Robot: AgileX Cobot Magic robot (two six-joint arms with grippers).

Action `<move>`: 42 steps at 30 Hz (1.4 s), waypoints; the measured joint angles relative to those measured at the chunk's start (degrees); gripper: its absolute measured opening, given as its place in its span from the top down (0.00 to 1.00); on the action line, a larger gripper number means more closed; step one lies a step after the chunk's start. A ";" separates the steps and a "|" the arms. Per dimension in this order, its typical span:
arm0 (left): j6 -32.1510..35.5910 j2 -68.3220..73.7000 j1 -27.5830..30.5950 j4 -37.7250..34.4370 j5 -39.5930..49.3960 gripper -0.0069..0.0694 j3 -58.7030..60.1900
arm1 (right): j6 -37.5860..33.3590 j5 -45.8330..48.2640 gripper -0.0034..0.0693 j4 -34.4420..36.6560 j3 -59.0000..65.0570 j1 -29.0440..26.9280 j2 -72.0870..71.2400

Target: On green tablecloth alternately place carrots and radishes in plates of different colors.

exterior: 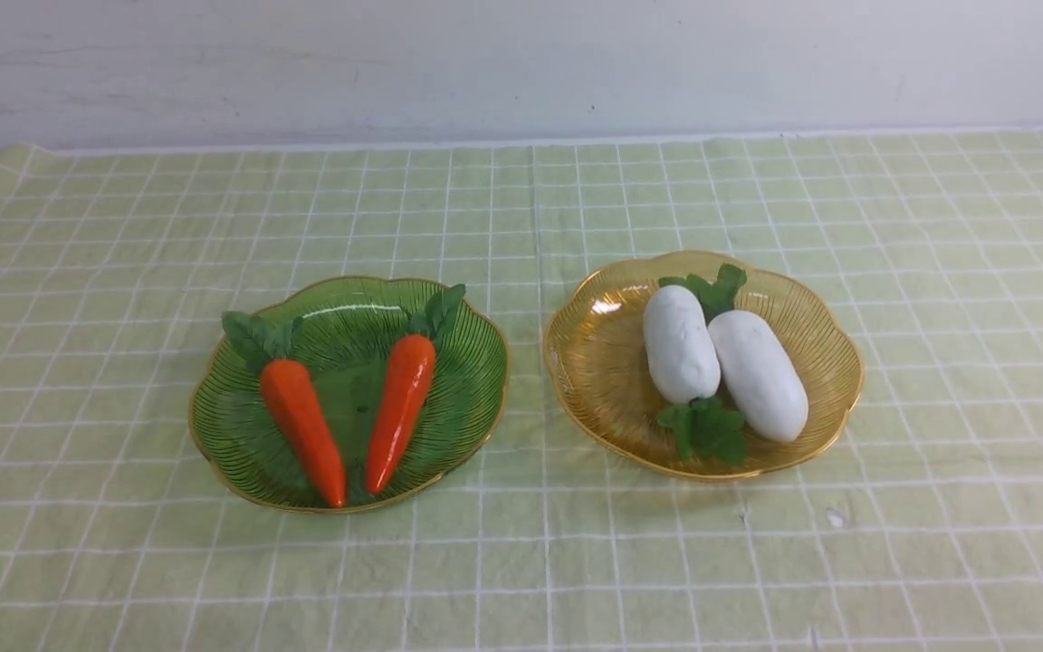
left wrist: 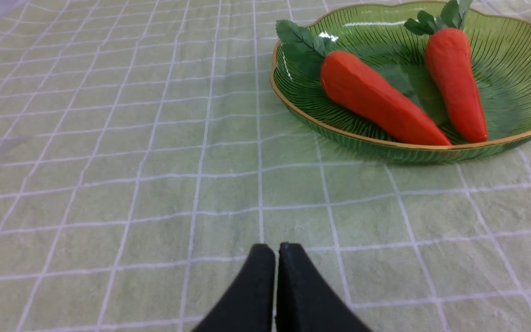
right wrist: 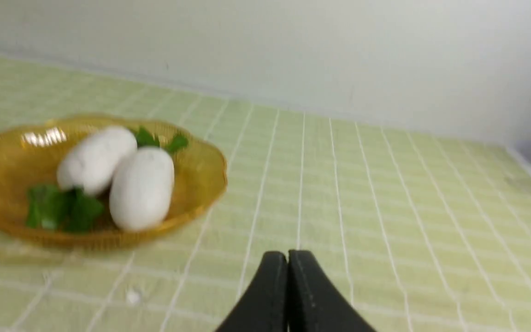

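Two orange carrots [exterior: 302,427] [exterior: 401,407] lie side by side in the green plate [exterior: 476,362] on the left of the green tablecloth [exterior: 521,561]. Two white radishes [exterior: 680,342] [exterior: 757,374] lie together in the amber plate [exterior: 594,362] on the right. Neither arm shows in the front view. In the left wrist view my left gripper [left wrist: 277,246] is shut and empty above bare cloth, short of the green plate [left wrist: 302,108] with its carrots [left wrist: 376,99] [left wrist: 457,83]. In the right wrist view my right gripper [right wrist: 287,253] is shut and empty, beside the amber plate [right wrist: 201,184] with the radishes [right wrist: 96,159] [right wrist: 142,188].
A pale wall [exterior: 521,63] runs along the far edge of the table. The cloth is slightly wrinkled and has a small white speck [exterior: 835,517] in front of the amber plate. The table's right edge [right wrist: 530,168] shows in the right wrist view.
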 joint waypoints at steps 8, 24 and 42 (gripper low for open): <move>0.00 0.00 0.00 0.00 -0.04 0.92 0.00 | 3.75 1.91 0.97 0.52 2.16 -0.84 -0.83; 0.00 0.00 0.00 0.00 -0.04 0.92 0.00 | 3.93 1.91 0.97 0.52 2.16 -0.84 -0.83; 0.00 0.00 0.00 0.00 -0.04 0.92 0.00 | 5.58 1.91 0.97 0.52 2.16 -0.84 -0.83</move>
